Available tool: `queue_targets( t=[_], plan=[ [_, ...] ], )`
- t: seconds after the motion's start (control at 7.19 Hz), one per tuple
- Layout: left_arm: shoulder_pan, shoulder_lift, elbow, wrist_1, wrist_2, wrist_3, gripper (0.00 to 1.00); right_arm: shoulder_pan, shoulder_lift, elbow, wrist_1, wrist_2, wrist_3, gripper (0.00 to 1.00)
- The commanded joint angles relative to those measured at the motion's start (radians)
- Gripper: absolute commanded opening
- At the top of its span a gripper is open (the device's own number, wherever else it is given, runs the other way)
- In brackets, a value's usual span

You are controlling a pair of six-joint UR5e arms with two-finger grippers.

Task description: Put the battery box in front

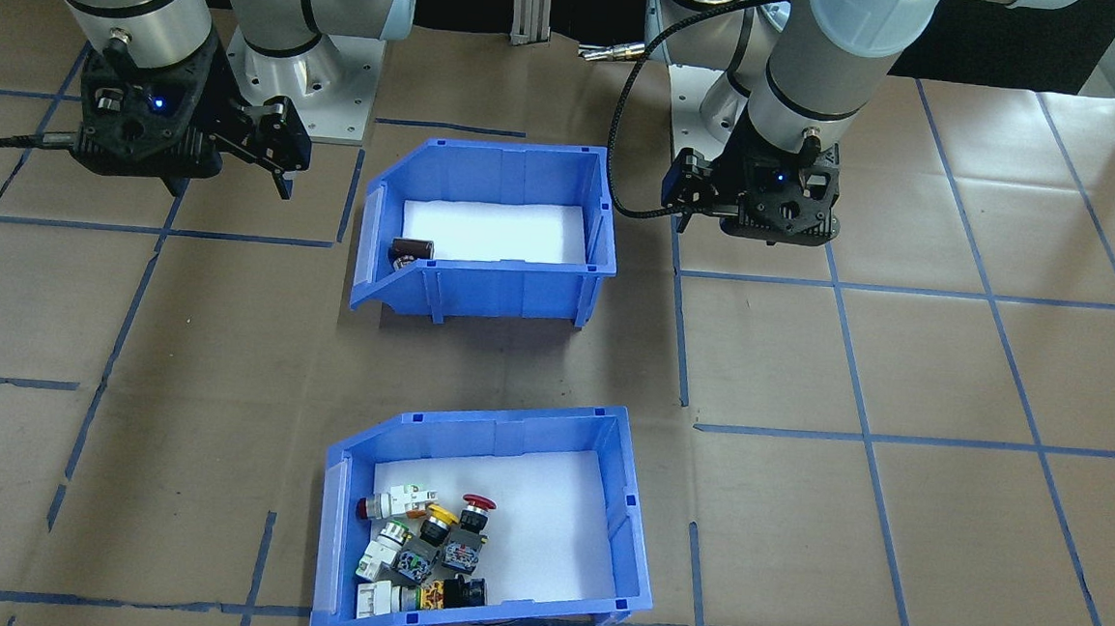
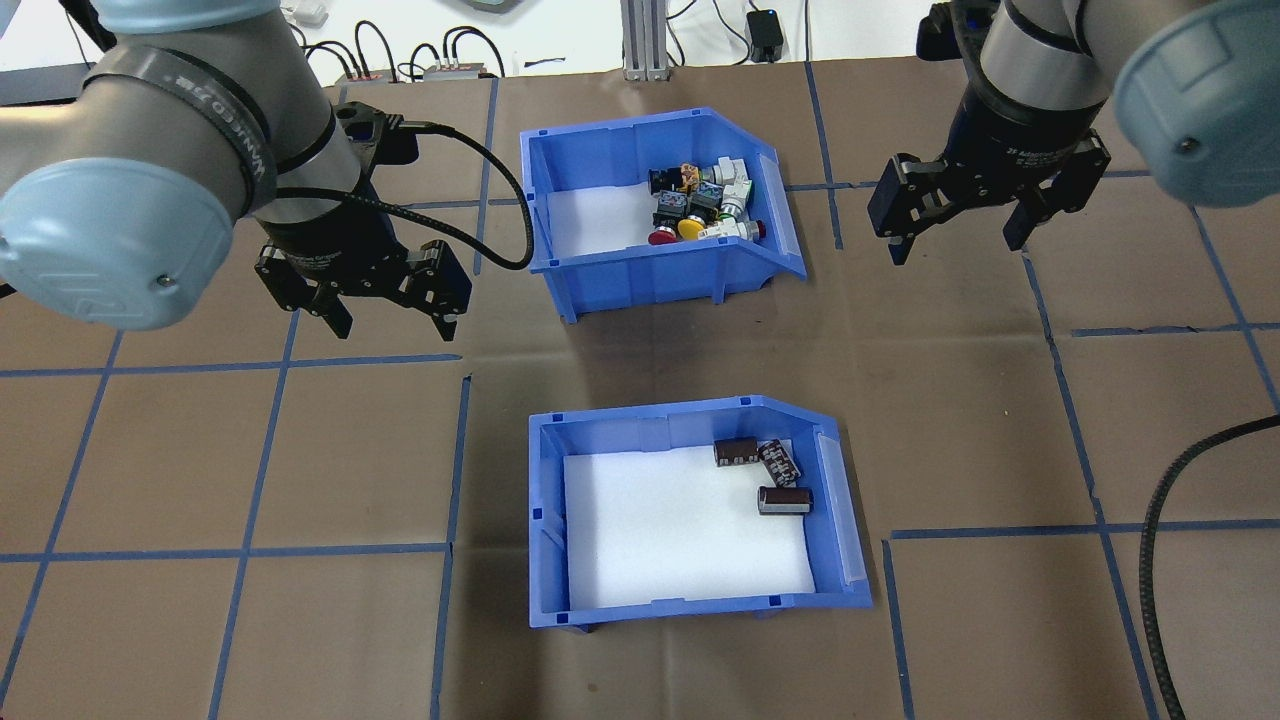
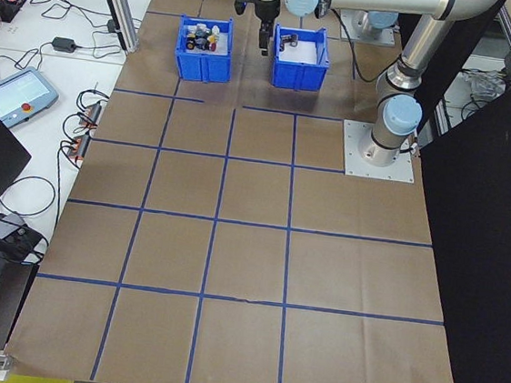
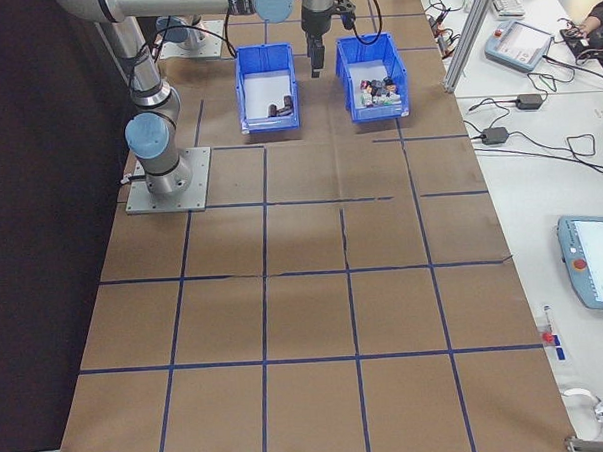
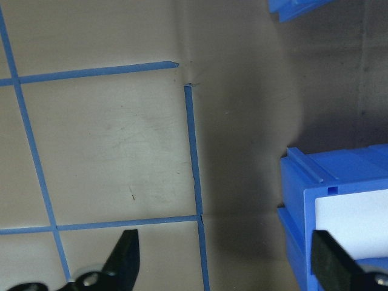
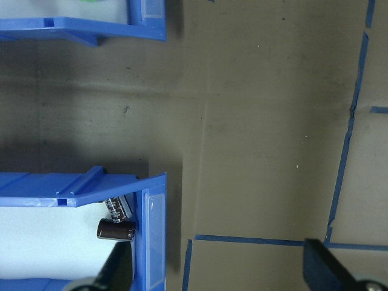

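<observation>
While you scan the overhead view from its left edge, the left gripper (image 2: 390, 312) hangs spread and empty; lower centre sits the battery box (image 2: 690, 600), between both arms, three dark cells (image 2: 763, 472) at its right end. Above it stands the switch bin (image 2: 640, 275). Upper right, the right gripper (image 2: 958, 232) is spread, empty.

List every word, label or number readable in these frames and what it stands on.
No text reads clearly.
Left arm: white lettering on the black wrist band, too blurred to read.
Right arm: small white print on the black collar above the right gripper, too small to read.
Batteries in the battery box: pale markings, unreadable.
Button box: no lettering visible.
</observation>
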Motion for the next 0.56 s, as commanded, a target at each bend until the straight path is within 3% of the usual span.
queue_targets(
  t=[0.0,0.42],
  plan=[
    [-0.005,0.036,-0.025,-0.001,0.001,-0.066,0.99,0.002,0.120,-0.124,0.002,0.002,-0.195,1.00],
    [-0.005,0.042,-0.044,0.029,-0.002,-0.346,0.99,0.103,0.331,-0.373,0.005,0.001,-0.519,1.00]
  ],
)
